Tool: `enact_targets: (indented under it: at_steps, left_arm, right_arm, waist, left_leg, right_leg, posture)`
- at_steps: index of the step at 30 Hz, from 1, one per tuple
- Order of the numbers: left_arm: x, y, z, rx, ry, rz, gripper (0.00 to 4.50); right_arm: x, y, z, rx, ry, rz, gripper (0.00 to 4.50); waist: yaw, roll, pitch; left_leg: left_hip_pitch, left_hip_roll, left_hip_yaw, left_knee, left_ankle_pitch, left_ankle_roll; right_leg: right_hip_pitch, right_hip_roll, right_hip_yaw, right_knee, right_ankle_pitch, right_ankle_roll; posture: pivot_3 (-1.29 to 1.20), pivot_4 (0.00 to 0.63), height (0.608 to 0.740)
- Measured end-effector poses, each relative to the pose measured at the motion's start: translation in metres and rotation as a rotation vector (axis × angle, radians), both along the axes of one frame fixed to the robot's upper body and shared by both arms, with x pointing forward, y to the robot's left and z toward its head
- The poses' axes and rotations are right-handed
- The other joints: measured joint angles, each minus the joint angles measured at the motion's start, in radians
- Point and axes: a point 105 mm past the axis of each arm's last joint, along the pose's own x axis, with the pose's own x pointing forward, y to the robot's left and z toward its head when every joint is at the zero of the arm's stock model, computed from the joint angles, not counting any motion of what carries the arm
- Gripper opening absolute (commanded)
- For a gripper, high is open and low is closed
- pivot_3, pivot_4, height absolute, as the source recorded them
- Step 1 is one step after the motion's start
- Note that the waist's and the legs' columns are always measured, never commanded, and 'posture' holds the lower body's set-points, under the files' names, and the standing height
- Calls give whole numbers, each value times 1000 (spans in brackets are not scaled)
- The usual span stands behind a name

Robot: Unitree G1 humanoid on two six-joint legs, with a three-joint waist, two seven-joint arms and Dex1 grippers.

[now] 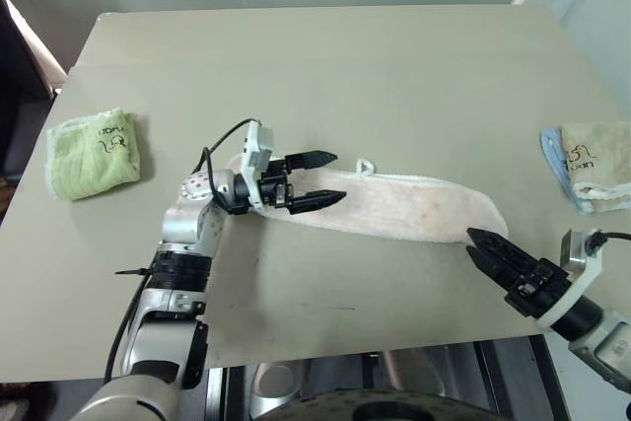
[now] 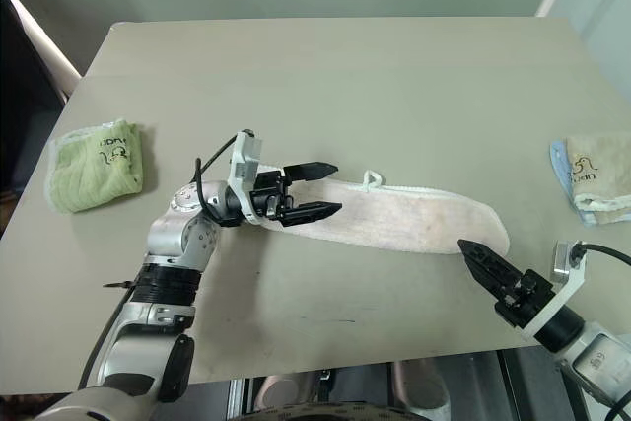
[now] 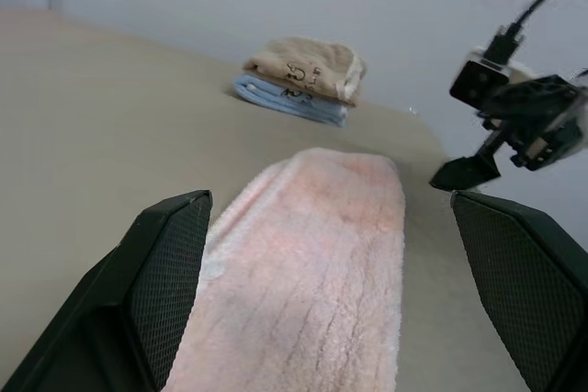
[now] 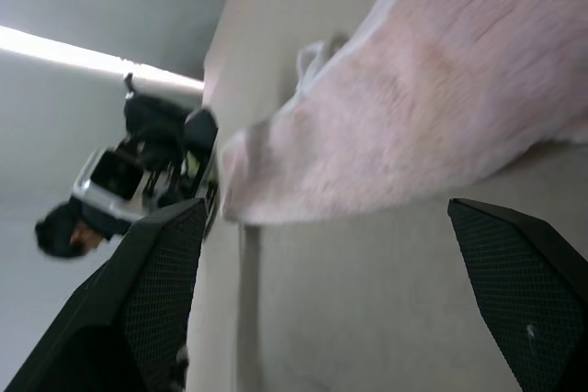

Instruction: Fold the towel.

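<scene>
**Both grippers empty at the ends of the folded pink strip**

The towel [image 1: 399,206] lies on the table [image 1: 325,66] as a long narrow band, folded lengthwise, with a small white loop [image 1: 365,167] sticking out along its far edge. The left gripper [image 1: 317,178] sits at one end of the band, pointing along it; its jaws stand wide apart, one finger on each side of the cloth's end, and nothing is clamped between them. The right gripper [image 2: 485,263] is just off the band's other end, its tips aimed at that end and close to it; its jaws are also spread and hold nothing, as the right wrist view shows. Well outside the left gripper lies a lime-green folded towel [image 1: 94,154]. Beyond the right gripper, near the table's edge, rests a beige folded towel [image 1: 596,165] on a blue one [image 1: 554,157].
</scene>
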Motion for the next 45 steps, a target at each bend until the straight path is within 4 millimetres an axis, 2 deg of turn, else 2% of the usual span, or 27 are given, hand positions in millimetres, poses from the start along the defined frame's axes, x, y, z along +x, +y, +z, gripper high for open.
enact_targets:
  at_steps: [9, 16, 20, 28, 37, 40, 45]
  left_arm:
    - [-2, -5, 0, -7, -16, -3, 4500]
    - [-1, -7, 0, -6, -20, 5, 4500]
    - [0, -8, -1, -7, -19, 7, 4500]
    - [1, -7, -1, -9, -23, 19, 4500]
    - [5, -4, -6, -12, -25, 33, 4500]
    - [6, -3, -5, -13, -29, 28, 4500]
    - [11, 1, -5, -10, -44, 54, 4500]
  right_arm:
    - [4, 4, -25, -26, 147, -65, 4428]
    - [24, -2, -25, 19, 163, -142, 4428]
    - [36, -17, -23, 42, 159, -224, 4428]
    - [39, -40, -21, 38, 157, -314, 4428]
    - [50, -40, -11, 30, 135, -340, 4428]
    - [51, -37, -8, 20, 126, -337, 3864]
    - [52, -40, -7, 15, 131, -361, 2079]
  waist:
    - [2, 0, 0]
    - [1, -2, -1]
    - [1, -2, -1]
    - [9, -2, -1]
    - [9, -2, -1]
    - [9, -2, -1]
    - [9, -2, -1]
  left_leg:
    - [-1, 0, 0, 0, -3, 0]
    - [1, 0, 0, 2, -2, 1]
    - [1, -1, 0, 3, -1, 3]
    - [-1, -1, -1, 2, -2, 3]
    - [-1, -1, 0, 1, -6, 3]
    - [-1, 0, 0, 1, -7, 3]
    - [-1, 0, 0, 0, -9, 4]
  right_leg:
    - [0, 0, 0, -1, -2, 1]
    - [2, 0, 0, -2, 2, 2]
    - [3, -1, 1, -3, 5, 3]
    - [3, -1, 1, -6, 4, 3]
    - [2, -1, 0, -6, 5, 2]
    - [2, -1, 0, -5, 7, 4]
    - [1, -1, 0, -5, 6, 4]
  posture:
    - [0, 150, 740]
    - [0, 150, 740]
    - [0, 150, 740]
    - [0, 150, 740]
    - [0, 150, 740]
    - [0, 150, 740]
    - [0, 150, 740]
